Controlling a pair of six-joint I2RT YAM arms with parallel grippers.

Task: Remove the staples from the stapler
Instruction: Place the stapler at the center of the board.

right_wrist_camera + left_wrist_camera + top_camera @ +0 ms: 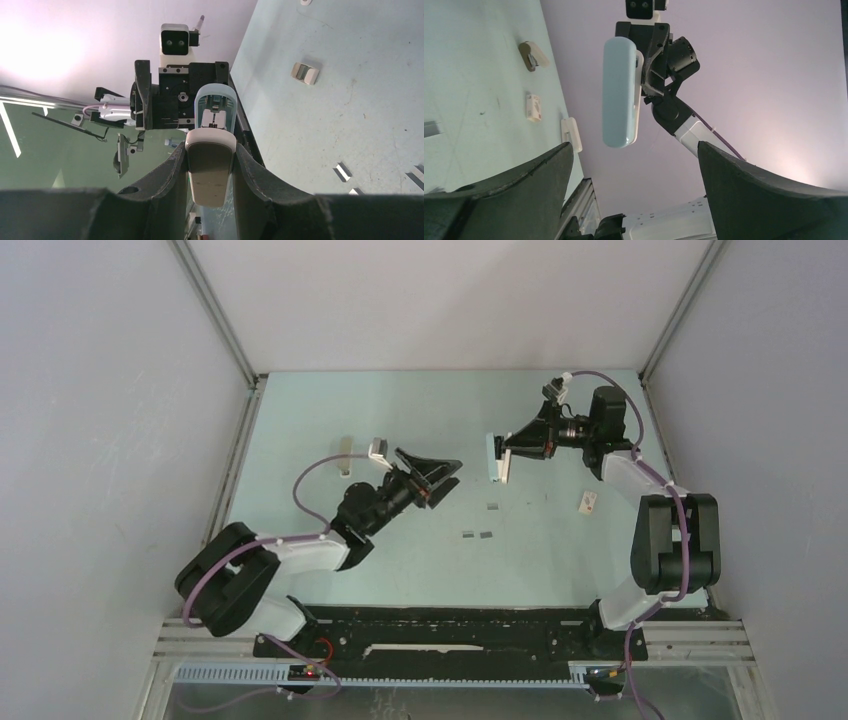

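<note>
The white stapler (497, 458) hangs above the table's middle, with my right gripper (508, 454) shut on it. In the right wrist view its body (210, 155) is clamped between both fingers and its other half (214, 106) stands hinged open beyond. My left gripper (440, 475) is open and holds nothing. It is just left of the stapler and apart from it. From the left wrist the stapler (620, 92) shows above the wide-spread fingertips (566, 150). Three short dark-grey staples (477, 535) lie on the table below, also seen from the right wrist (342, 171).
A small white printed box (587, 501) lies to the right near the right arm. A slim beige bar (345, 455) lies at the left, behind the left gripper. White walls close in the table at the back and both sides.
</note>
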